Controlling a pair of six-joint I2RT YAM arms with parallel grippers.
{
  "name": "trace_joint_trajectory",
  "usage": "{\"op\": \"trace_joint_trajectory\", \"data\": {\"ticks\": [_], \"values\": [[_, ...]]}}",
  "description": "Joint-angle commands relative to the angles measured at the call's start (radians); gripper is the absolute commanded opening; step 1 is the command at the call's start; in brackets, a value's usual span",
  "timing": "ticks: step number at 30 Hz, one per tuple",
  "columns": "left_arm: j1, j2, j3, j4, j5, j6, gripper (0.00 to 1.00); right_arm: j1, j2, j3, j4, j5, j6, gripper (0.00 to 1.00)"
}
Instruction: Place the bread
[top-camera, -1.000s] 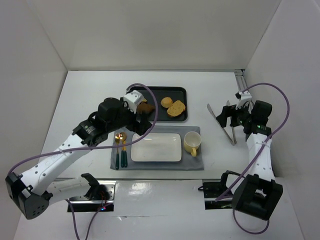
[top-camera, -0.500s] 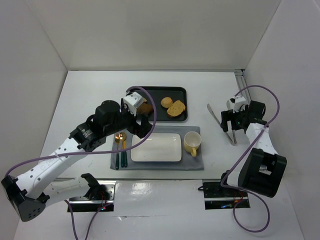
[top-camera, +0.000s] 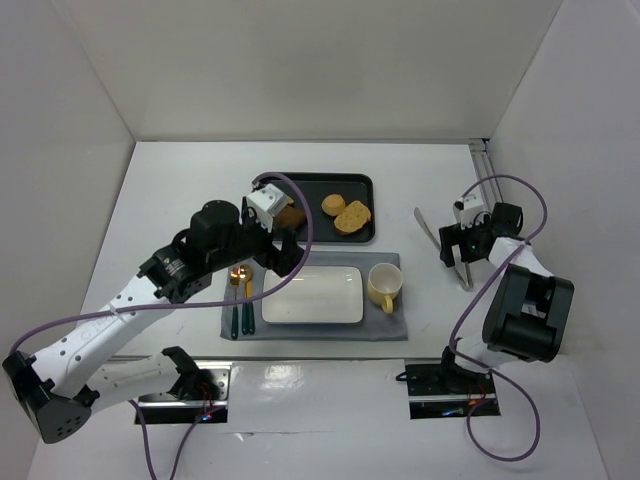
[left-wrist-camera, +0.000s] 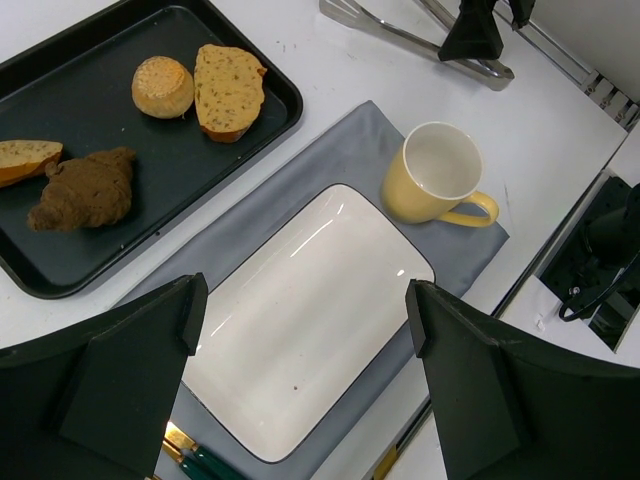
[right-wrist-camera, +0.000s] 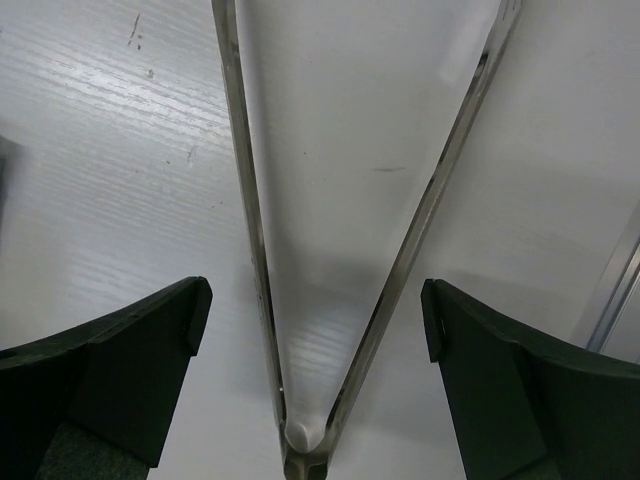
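On the table (top-camera: 170, 200) the task looks barely begun. The tray (top-camera: 340, 177) at the far middle still carries the bread (left-wrist-camera: 229, 90), which lies flat at its right end, touching or just beside a bun (left-wrist-camera: 164, 86). A dark chunk (left-wrist-camera: 85, 188) and another crusty piece (left-wrist-camera: 25, 160) sit toward the tray's left end. Nearer the front edge, a mat (top-camera: 385, 325) bears a plate (top-camera: 312, 294) with nothing on it, the likely target, and an empty mug (top-camera: 384, 286) at its right. The left gripper (left-wrist-camera: 305, 300) hangs over the plate, jaws spread and empty. Near the table's right edge lie tongs (right-wrist-camera: 245, 220), and the right gripper (right-wrist-camera: 315, 295) hovers with its jaws spread wide to either side of their hinge end, gripping nothing. Picking up, carrying and setting down the bread all seem to remain.
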Motion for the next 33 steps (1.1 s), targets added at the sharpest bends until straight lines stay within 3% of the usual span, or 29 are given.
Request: {"op": "trace_joint_trajectory", "data": {"ticks": [1,15,17,18,19,23,24,27,28,29,33], "values": [[-0.001,-0.028,0.008,0.033,-0.002,-0.022,1.0,0.007,0.03,0.008,0.089,0.002,-0.029,1.0],[-0.001,-0.028,-0.001,0.042,-0.002,-0.022,1.0,0.007,0.18,0.038,0.129,0.02,-0.057,1.0],[-0.001,-0.028,-0.001,0.042,-0.002,-0.022,1.0,0.007,0.205,0.047,0.129,0.02,-0.057,0.94],[-0.001,-0.028,-0.001,0.042,-0.013,-0.022,1.0,0.007,0.205,0.047,0.129,0.02,-0.057,0.9],[-0.001,-0.028,-0.001,0.042,-0.013,-0.022,1.0,0.007,0.219,0.047,0.129,0.02,-0.057,0.76],[-0.001,-0.028,-0.01,0.042,-0.013,-0.022,1.0,0.007,0.243,0.056,0.092,0.0,-0.066,0.36],[-0.001,-0.028,-0.01,0.042,-0.013,-0.022,1.0,0.007,0.243,0.065,0.092,-0.01,-0.066,0.29],[-0.001,-0.028,-0.01,0.042,-0.013,-0.022,1.0,0.007,0.231,0.074,0.064,-0.03,-0.066,0.21],[-0.001,-0.028,-0.01,0.042,-0.013,-0.022,1.0,0.007,0.217,0.074,0.052,-0.039,-0.066,0.07],[-0.001,-0.028,-0.01,0.042,-0.013,-0.022,1.0,0.007,0.187,0.09,0.034,-0.049,-0.066,0.02],[-0.001,-0.028,-0.01,0.042,-0.022,-0.022,1.0,0.007,0.089,0.157,-0.057,-0.136,-0.047,0.04]]}}
